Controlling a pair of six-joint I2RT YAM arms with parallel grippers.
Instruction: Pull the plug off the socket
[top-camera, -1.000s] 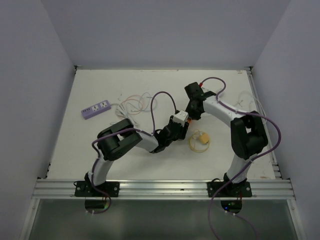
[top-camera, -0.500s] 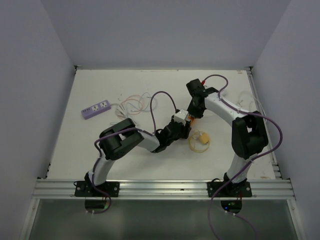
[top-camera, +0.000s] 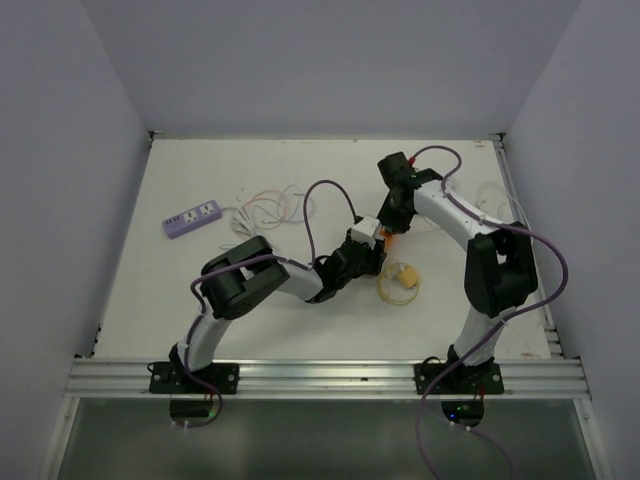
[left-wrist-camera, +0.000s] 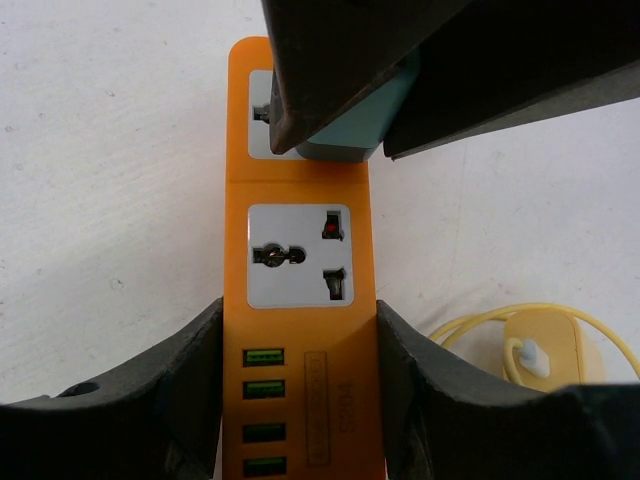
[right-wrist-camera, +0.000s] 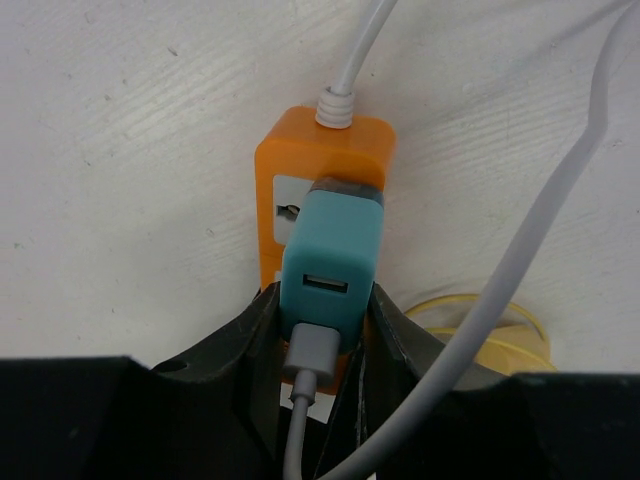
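We have both ends held, mid-table.
Our left gripper (left-wrist-camera: 300, 330) grips the orange socket strip (left-wrist-camera: 300, 190); our right gripper (right-wrist-camera: 328, 305) pinches the teal plug (right-wrist-camera: 332, 245), sitting at the strip's 12 o'clock end.

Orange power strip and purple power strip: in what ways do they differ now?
The orange power strip is clamped by the left gripper and carries a teal plug, held by the right gripper; the purple power strip lies untouched. Orange sits mid-table, purple far left. Only purple lies flat on the table.

Two power strips (left-wrist-camera: 300, 195) (top-camera: 192, 217), one teal plug (right-wrist-camera: 331, 265), one yellow cable coil (top-camera: 399, 283).
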